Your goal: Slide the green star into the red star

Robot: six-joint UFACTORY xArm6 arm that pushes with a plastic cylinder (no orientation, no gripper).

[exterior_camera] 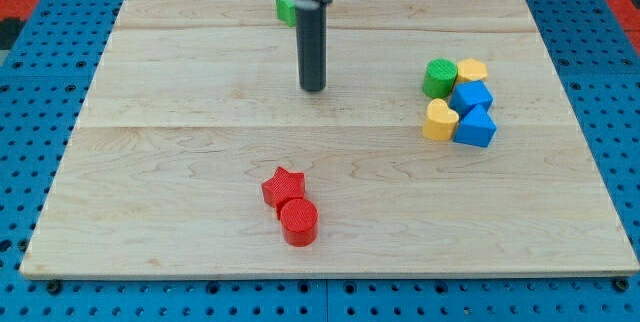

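The red star point(282, 186) lies on the wooden board point(150, 162) below the centre, touching a red cylinder point(298, 221) just below it. A green block point(285, 8), mostly hidden behind the rod so its shape cannot be made out, sits near the view's top edge. My tip point(313, 88) rests on the board a little below and right of that green block, well above the red star.
A cluster at the view's right holds a green cylinder point(438, 78), two yellow blocks point(471, 70) point(438, 120) and two blue blocks point(471, 96) point(476, 127). Blue pegboard surrounds the board.
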